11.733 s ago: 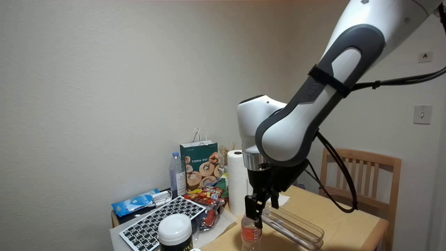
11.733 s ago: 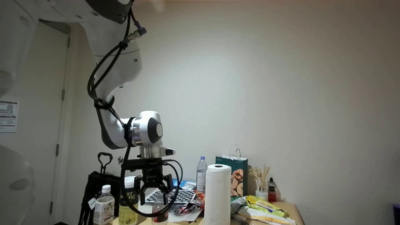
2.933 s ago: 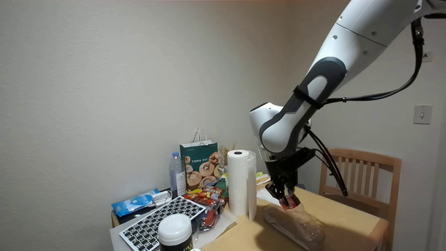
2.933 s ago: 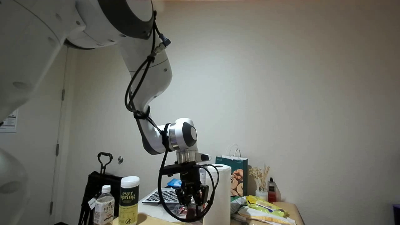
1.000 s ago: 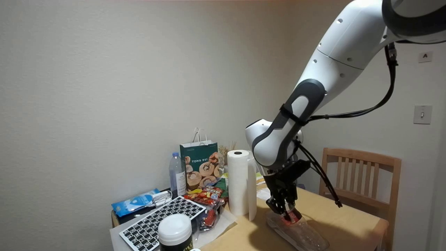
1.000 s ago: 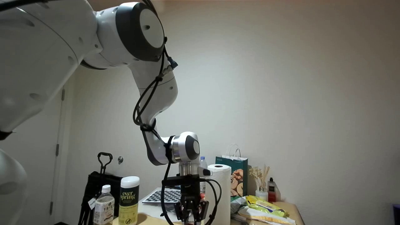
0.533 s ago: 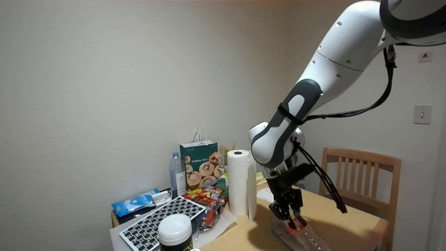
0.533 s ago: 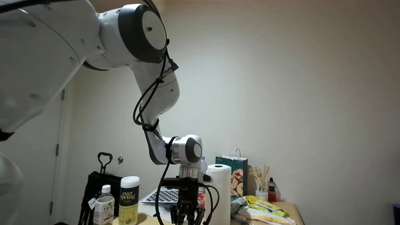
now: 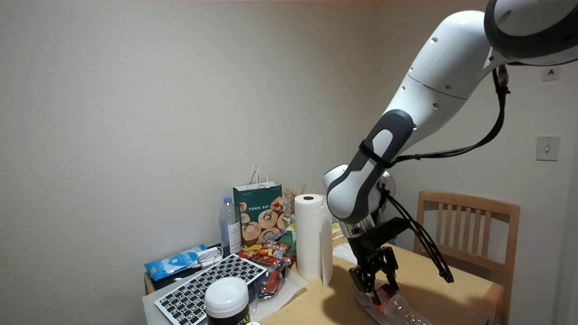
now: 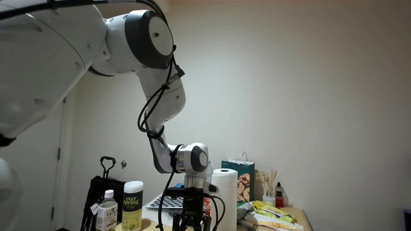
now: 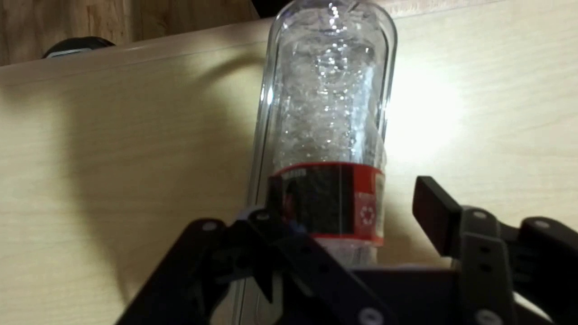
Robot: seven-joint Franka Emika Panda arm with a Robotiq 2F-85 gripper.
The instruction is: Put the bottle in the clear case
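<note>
The clear bottle with a red and dark label lies lengthwise over the clear case in the wrist view. Its far part is within the case's rim; near the label it covers the right rim. I cannot tell whether it rests flat. My gripper is open around the label: one finger is against or very near the bottle's left side, the other stands clear on the right. The bottle's near end is hidden by the gripper. An exterior view also shows the bottle, case and gripper; both are below the other picture.
The white paper towel roll stands close to the arm. A gridded tray, white-lidded canister and paper bag are farther off. The table edge runs beyond the case, and a wooden chair stands behind.
The bottle, upright earlier, was carried tilted to the case and lowered. Over the last second the gripper moved slightly lower, its fingers spread, and it let go of the bottle, which now lies flatter.
</note>
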